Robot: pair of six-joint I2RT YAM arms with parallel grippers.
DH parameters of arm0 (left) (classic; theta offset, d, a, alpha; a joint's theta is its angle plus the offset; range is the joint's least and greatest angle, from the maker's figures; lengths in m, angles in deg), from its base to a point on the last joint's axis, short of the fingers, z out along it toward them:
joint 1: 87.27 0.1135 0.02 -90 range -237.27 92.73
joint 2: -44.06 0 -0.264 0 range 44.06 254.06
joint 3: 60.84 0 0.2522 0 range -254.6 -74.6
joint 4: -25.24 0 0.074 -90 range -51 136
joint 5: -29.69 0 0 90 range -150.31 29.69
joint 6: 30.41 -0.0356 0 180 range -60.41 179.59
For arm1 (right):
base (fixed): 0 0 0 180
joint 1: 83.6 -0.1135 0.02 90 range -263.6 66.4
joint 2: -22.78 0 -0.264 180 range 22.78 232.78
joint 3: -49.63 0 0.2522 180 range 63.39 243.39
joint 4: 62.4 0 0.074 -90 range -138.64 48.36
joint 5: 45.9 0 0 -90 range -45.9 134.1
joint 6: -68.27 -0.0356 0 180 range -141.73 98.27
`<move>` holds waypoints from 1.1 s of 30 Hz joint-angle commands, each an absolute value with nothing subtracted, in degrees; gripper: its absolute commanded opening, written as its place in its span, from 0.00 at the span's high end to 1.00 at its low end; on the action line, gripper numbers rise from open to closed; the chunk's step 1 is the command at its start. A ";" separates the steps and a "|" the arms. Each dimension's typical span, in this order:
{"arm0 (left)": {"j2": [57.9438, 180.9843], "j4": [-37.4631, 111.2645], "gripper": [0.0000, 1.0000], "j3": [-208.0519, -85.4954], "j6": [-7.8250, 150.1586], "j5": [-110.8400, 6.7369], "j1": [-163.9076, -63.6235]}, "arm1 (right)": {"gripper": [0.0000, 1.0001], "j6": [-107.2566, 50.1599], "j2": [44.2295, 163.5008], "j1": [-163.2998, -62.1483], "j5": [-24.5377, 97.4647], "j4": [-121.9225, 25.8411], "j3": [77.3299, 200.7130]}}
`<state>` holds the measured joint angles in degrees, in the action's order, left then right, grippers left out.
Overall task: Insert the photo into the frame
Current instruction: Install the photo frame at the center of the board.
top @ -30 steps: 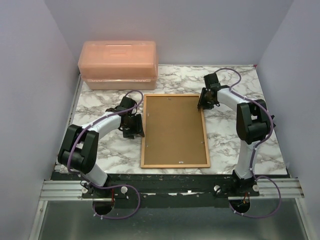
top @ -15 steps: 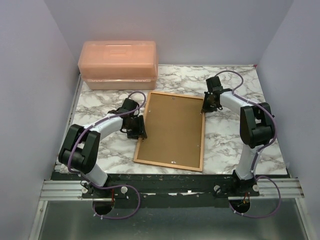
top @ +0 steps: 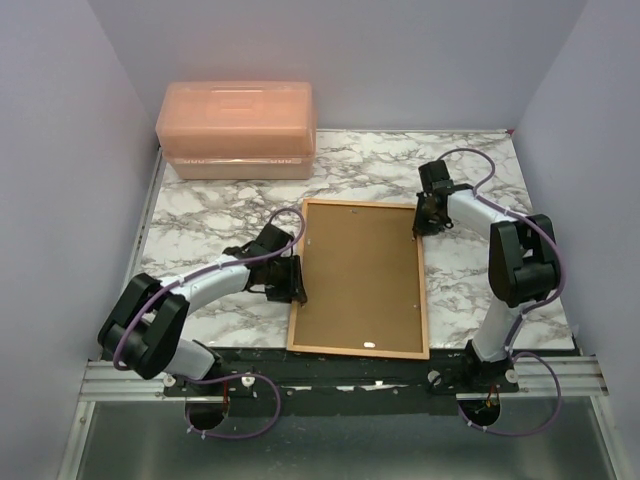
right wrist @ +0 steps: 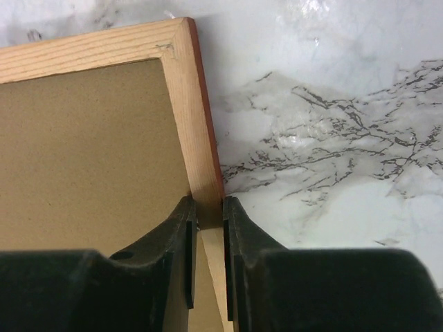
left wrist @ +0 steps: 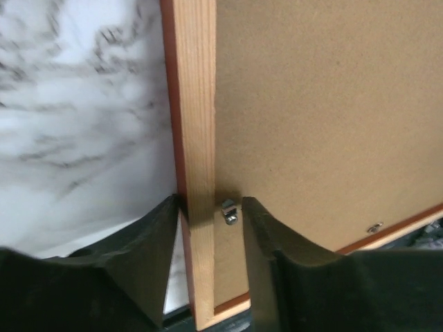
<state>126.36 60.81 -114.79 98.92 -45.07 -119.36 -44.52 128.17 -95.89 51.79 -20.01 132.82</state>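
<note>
The frame [top: 355,205] lies face down on the marble table, its wood-coloured back up and the brown backing board [top: 360,275] filling it. My left gripper [top: 293,280] is at its left border. In the left wrist view the gripper [left wrist: 209,204] straddles the wooden border [left wrist: 196,138] and a small metal clip [left wrist: 229,211]. My right gripper [top: 424,215] is at the far right corner. In the right wrist view it [right wrist: 206,207] pinches the border [right wrist: 194,104]. The photo is not in view.
An orange translucent plastic box [top: 237,128] stands at the back left of the table [top: 200,200]. The frame's near edge reaches the table's front edge, by the black rail [top: 340,368]. Purple walls close in the left, right and back.
The frame, held by the right gripper, has slid toward the near edge and a little right, and swung from tilted back to nearly square. Both grippers moved with it.
</note>
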 commanded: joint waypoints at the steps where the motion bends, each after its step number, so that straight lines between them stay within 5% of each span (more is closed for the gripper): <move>1: 123.06 64.08 0.49 -112.92 101.84 -45.11 -121.37 | 0.63 -46.60 126.16 -96.96 53.80 -16.31 132.71; 5: 123.27 69.80 0.38 -116.67 100.34 -50.77 -120.43 | 0.39 -47.73 124.53 -96.96 53.24 -16.16 132.95; 13: 127.37 70.60 0.38 -122.82 96.85 -50.32 -115.23 | 0.41 -49.61 124.82 -96.96 49.91 -17.26 132.16; 20: 131.83 71.64 0.38 -129.32 94.60 -51.79 -112.24 | 0.51 -50.62 127.41 -96.96 52.40 -18.25 129.70; 33: 140.13 72.95 0.37 -138.20 93.97 -53.65 -111.02 | 1.00 -48.49 130.20 -96.95 53.16 -20.72 128.98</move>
